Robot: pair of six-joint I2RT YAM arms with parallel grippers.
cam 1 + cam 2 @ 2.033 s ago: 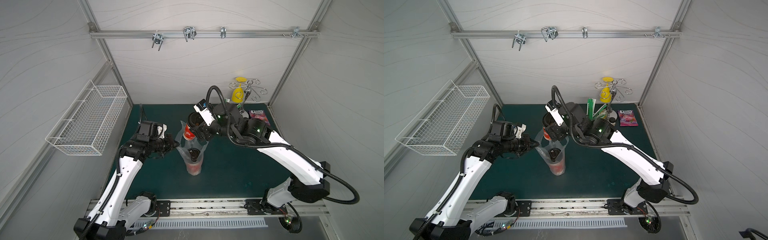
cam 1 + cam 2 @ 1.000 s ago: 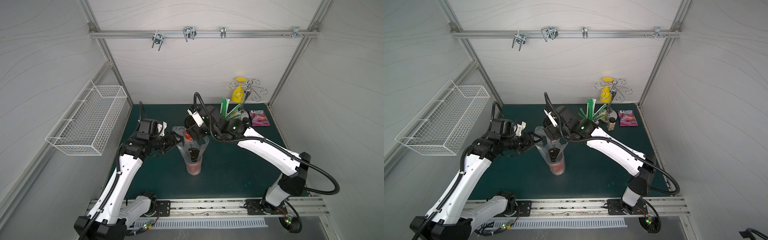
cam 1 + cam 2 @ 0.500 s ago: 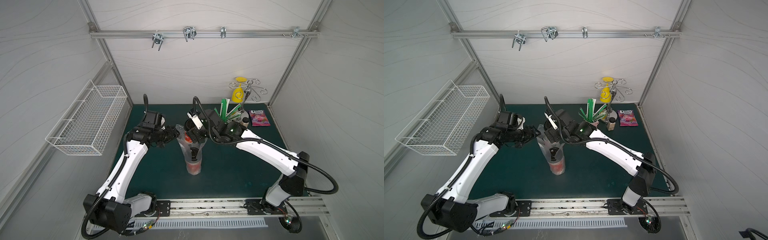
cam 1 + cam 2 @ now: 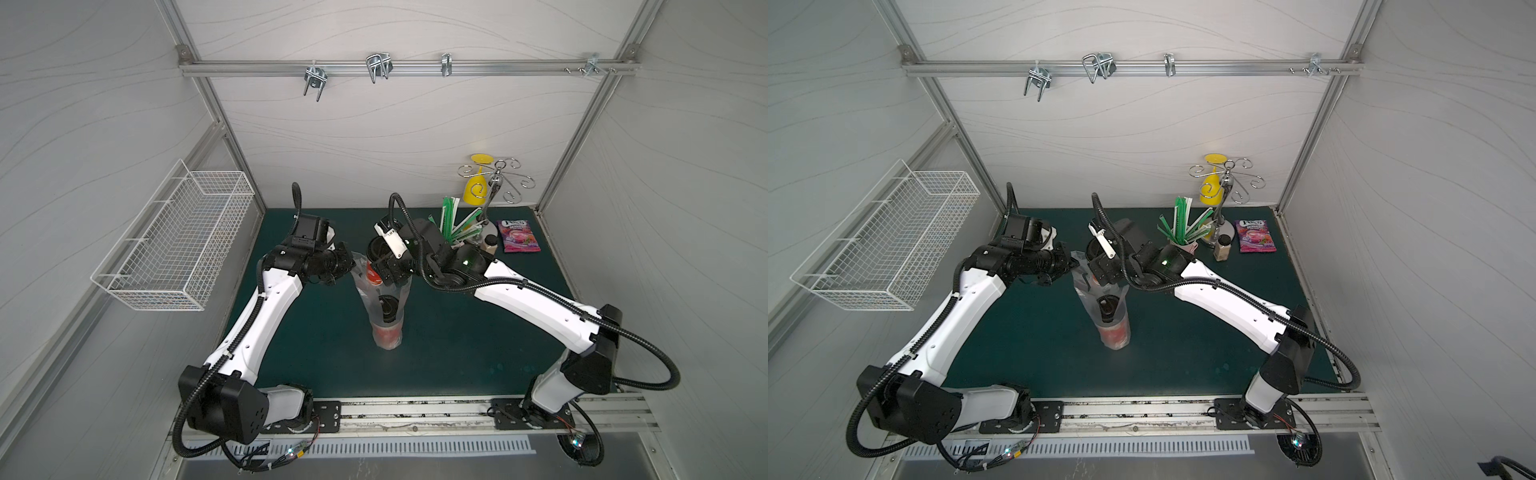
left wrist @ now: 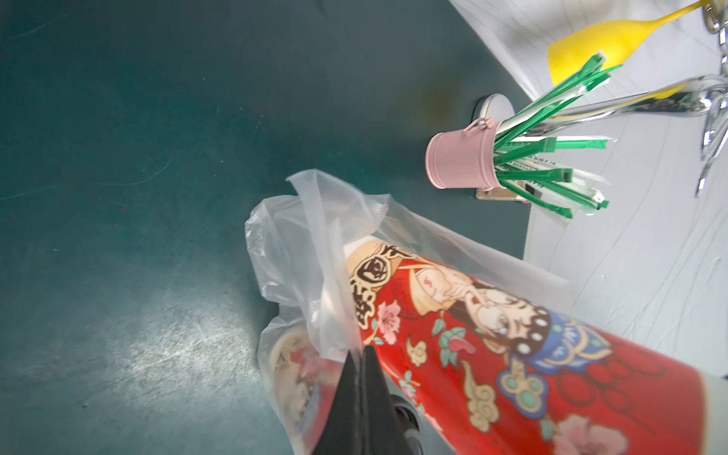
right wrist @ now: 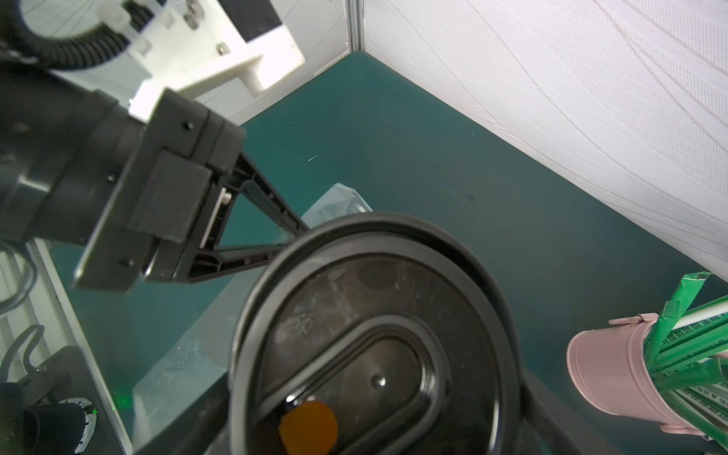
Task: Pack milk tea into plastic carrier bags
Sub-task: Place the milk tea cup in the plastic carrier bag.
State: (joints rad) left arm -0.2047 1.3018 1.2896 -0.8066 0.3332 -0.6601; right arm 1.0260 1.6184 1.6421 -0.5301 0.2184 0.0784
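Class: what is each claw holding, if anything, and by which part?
Left claw pinches the clear bag by its top edge. Right claw grips a red cup near its top, below the black lid.

Clear bag (image 4: 369,296) upright, crinkled, mouth open. 1st red cup (image 4: 386,334) (black lid) stands inside at btm; 2nd cup (image 4: 372,275) tilted, base entering bag mouth.

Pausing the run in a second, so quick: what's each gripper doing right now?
Left gripper: closed, pinching the plastic bag by its edge.
Right gripper: closed around a milk tea cup at the bag's mouth.
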